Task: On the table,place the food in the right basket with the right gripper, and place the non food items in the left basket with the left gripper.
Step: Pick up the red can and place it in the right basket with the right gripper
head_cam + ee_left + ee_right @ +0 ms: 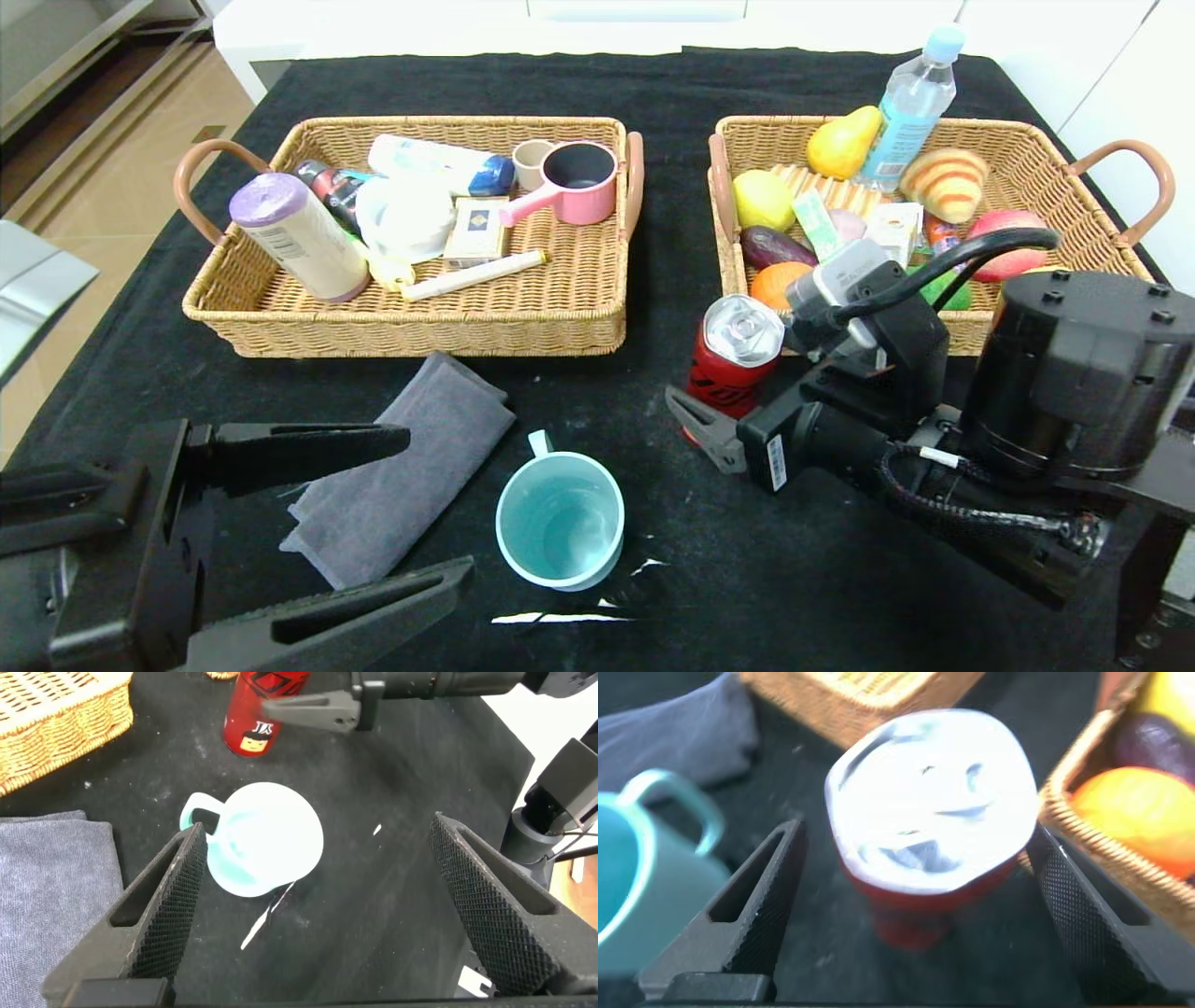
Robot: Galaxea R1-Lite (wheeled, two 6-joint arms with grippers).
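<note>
A red soda can (738,355) with a silver top stands upright on the black cloth, just in front of the right basket (1036,140). My right gripper (724,411) is open with its jaws on either side of the can (924,831), not closed on it. A teal mug (560,523) stands upright at the front centre, and a folded grey cloth (401,476) lies to its left. My left gripper (434,504) is open and empty, low at the front left above the cloth's edge; the mug (266,840) lies just beyond its fingertips.
The left basket (401,322) holds a bottle, a pink pot, tubes and small boxes. The right basket holds a pear, a lemon, an orange, bread, a water bottle and packets. The can sits close against the right basket's front wall (1120,849).
</note>
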